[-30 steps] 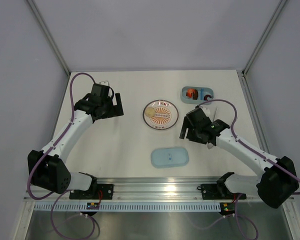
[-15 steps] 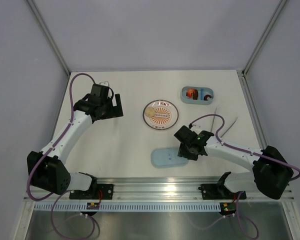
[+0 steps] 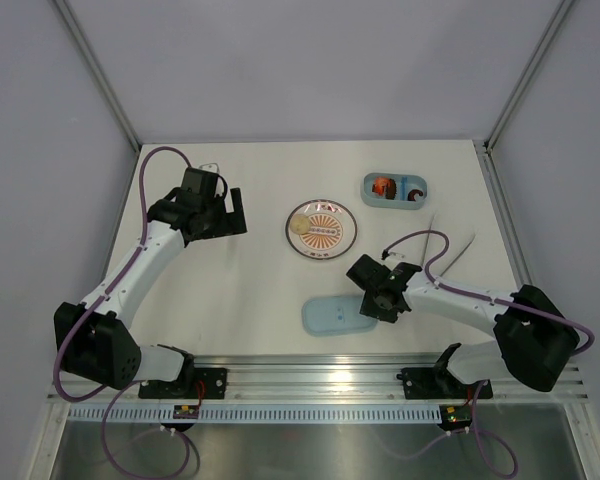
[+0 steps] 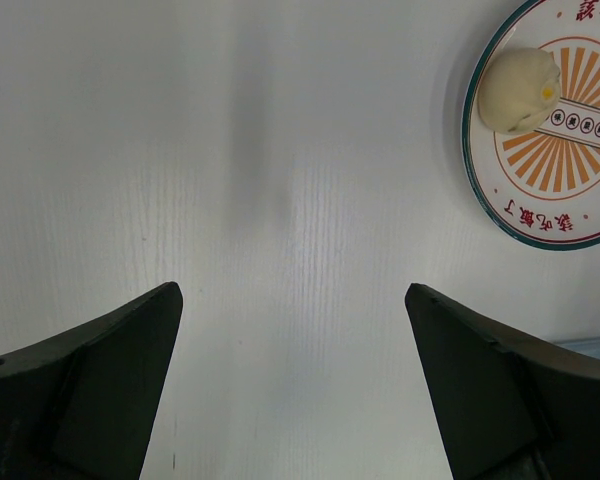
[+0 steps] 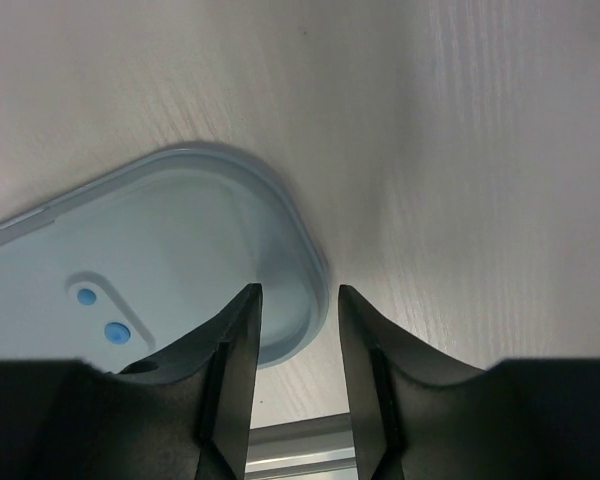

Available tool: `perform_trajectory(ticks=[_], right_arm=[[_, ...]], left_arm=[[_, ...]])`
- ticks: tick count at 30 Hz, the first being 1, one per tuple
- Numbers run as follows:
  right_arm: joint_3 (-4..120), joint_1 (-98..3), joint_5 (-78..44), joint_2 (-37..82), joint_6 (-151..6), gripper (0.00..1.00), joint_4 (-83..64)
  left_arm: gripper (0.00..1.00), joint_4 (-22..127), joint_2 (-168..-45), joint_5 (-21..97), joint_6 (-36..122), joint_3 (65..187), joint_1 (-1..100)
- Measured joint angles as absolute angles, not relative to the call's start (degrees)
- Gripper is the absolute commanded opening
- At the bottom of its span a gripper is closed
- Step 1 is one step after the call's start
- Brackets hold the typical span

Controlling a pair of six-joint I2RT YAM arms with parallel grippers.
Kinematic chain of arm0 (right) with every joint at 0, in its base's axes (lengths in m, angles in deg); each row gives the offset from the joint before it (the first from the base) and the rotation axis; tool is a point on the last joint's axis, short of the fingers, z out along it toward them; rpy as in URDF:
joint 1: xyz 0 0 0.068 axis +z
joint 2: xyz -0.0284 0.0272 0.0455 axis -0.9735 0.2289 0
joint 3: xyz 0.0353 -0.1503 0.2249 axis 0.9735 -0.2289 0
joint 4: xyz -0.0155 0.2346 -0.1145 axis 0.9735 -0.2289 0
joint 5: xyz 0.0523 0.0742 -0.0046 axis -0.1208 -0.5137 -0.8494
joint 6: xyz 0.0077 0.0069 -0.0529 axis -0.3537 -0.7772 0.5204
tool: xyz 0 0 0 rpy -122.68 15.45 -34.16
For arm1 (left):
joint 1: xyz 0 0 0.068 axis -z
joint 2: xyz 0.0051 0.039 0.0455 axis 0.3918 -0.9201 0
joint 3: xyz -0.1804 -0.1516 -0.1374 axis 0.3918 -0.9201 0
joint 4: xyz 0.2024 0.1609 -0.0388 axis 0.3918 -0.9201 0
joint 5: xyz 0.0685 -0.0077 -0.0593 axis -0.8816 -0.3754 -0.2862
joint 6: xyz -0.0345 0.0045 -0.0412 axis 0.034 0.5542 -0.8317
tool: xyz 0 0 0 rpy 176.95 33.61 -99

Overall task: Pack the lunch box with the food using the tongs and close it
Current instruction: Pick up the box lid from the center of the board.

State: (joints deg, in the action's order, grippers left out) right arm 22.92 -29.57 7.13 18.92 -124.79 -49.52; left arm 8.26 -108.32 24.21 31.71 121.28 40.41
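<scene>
The pale-blue lunch box (image 3: 404,181) sits at the back right with red-orange food (image 3: 383,186) and a dark piece (image 3: 414,194) inside. The silvery tongs (image 3: 429,238) lie loose on the table to the right. A flat pale-blue lid (image 3: 335,315) (image 5: 160,260) lies near the front. My right gripper (image 3: 372,303) (image 5: 298,295) hovers low over the lid's right end, its jaws narrowed but apart. One finger is over the lid, the other outside the rim. My left gripper (image 3: 237,212) (image 4: 292,290) is wide open over bare table at the left.
A round white plate (image 3: 330,244) (image 4: 570,190) with an orange sunburst stands mid-table and bears a pale bun (image 3: 300,224) (image 4: 520,90). A metal rail (image 3: 320,372) runs along the near edge, just beyond the lid. Grey walls close in the sides.
The right arm has swung from beside the plate toward the near edge, down to the lid's right end, and its jaws have narrowed. The tongs still lie on the table. The left arm is still.
</scene>
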Motion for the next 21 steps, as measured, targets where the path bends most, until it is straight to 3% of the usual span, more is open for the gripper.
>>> perform_trajectory(ticks=[8, 9, 12, 13, 21], right_arm=[[22.9, -29.57, 7.35, 20.78, -127.5, 0.29, -49.36], [23.03, -29.57, 7.37, 21.1, -127.68, 0.21, -49.23], [22.9, -29.57, 7.15, 21.21, -128.33, 0.1, -47.88], [22.84, -29.57, 7.06, 21.1, -128.44, 0.0, -47.57], [25.85, -29.42, 8.88, 16.62, -125.27, 0.0, -51.07]], left_arm=[[0.99, 8.32, -108.34, 25.7, 31.71, 121.28, 40.58], [0.99, 8.32, -108.34, 25.81, 31.71, 121.28, 40.61], [0.99, 8.34, -108.34, 26.09, 31.71, 121.41, 40.63], [0.99, 8.34, -108.34, 26.14, 31.71, 121.47, 40.63], [0.99, 10.09, -108.32, 30.81, 31.14, 119.68, 40.63]])
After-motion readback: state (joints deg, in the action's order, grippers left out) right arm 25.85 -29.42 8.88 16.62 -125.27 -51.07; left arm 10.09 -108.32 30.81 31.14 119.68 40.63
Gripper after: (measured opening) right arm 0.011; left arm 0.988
